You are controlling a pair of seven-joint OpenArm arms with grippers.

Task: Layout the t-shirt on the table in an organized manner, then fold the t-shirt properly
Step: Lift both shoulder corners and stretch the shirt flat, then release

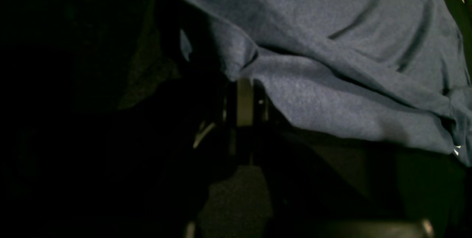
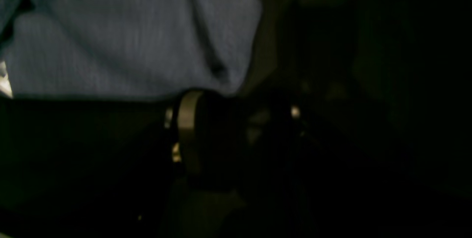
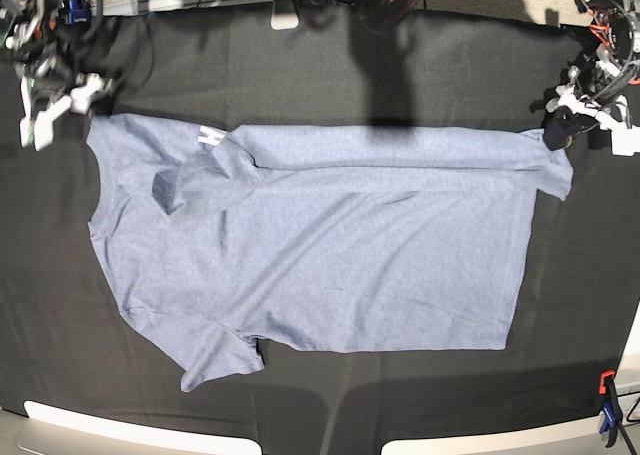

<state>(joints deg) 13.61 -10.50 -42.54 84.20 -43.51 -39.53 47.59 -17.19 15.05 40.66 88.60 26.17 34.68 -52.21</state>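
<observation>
An orange-and-blue clamp was seen at the table edge. The t-shirt was spread flat on black cloth, top edge folded over. The left gripper was clamped on its corner; the right gripper was parted beside the shirt.

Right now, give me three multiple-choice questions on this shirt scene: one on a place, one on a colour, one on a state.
1. Which end of the t-shirt is at the left gripper? A neck; B hem; C lower sleeve.
2. What colour is the table? A black; B white; C green.
3. The far sleeve is: A spread flat; B hanging off the edge; C folded onto the body.
Answers: B, the gripper is shut at the hem corner; A, black cloth surrounds the shirt; C, the sleeve lies doubled over the chest.
</observation>
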